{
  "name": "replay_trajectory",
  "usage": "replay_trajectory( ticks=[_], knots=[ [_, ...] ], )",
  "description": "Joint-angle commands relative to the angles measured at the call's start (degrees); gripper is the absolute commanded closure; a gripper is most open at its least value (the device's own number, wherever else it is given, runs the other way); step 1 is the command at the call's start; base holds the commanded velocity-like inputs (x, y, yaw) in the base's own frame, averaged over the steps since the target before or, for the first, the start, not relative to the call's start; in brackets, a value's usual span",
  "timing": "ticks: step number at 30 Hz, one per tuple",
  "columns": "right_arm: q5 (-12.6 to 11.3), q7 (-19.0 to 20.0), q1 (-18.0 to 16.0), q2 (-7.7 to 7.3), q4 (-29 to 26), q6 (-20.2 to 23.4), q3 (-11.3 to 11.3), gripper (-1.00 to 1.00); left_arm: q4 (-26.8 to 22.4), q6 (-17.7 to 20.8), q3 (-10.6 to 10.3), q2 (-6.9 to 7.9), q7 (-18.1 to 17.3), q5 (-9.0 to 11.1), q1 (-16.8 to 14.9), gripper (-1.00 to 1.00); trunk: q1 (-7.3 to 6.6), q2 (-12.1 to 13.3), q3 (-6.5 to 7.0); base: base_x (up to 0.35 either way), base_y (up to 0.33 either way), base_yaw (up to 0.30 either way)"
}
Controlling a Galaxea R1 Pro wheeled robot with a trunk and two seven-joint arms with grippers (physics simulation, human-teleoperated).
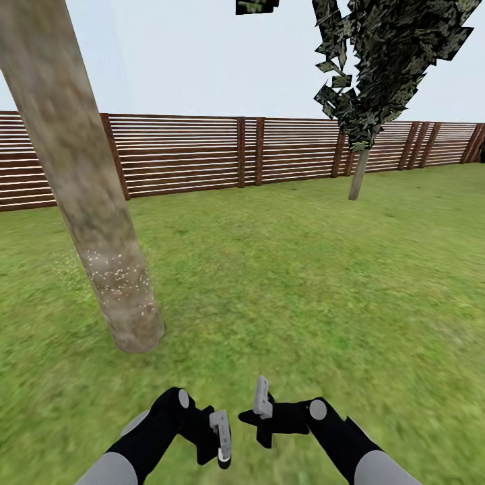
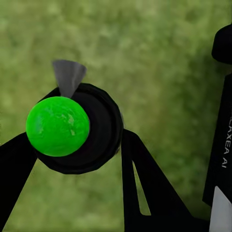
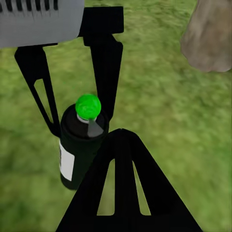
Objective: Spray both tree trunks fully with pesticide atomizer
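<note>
Gripping the pesticide atomizer (image 3: 79, 145), the left hand (image 1: 219, 441) hovers over open lawn (image 1: 323, 283); right hand's (image 1: 264, 414) opening unclear.

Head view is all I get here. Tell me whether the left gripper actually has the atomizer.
Observer: Yes. In the right wrist view the left gripper has one black finger on each side of the pesticide atomizer, a dark bottle held over the grass.
Operator: Describe its top.
Observer: It has a bright green ball cap, and the left wrist view shows a grey nozzle beside it.
Operator: Report the label.
Observer: A white label patch on the bottle's side faces the right wrist camera.
</note>
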Motion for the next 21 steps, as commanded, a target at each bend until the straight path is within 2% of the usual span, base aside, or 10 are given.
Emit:
replay_trajectory(
  ticks=[1,15,19,21],
  knots=[
    [0.48,-0.01,-0.02,0.03,-0.05,-0.28,-0.05,1.0,-0.12,0.54,-0.02,0.0,-0.26,-0.03,-0.02,1.0,-0.01,-0.02,-0.05,0.0,0.0,0.0],
    [0.59,-0.01,-0.02,0.0,0.12,-0.28,0.04,1.0,-0.2,-0.18,0.57,0.11,-0.26,0.92,-0.28,1.0,-0.01,-0.02,-0.05,0.0,0.0,0.0],
    [3.16,-0.09,-0.02,0.01,0.25,-0.28,-0.04,1.0,-0.2,-0.35,0.68,0.16,-0.26,0.99,-0.29,1.0,-0.01,-0.02,-0.05,0.0,0.0,0.0],
    [3.62,-0.09,-0.02,-0.01,0.32,-0.28,-0.09,1.0,-0.08,-0.46,0.65,0.17,-0.26,2.65,-0.29,1.0,-0.01,-0.02,-0.05,0.0,0.0,0.0]
  ],
)
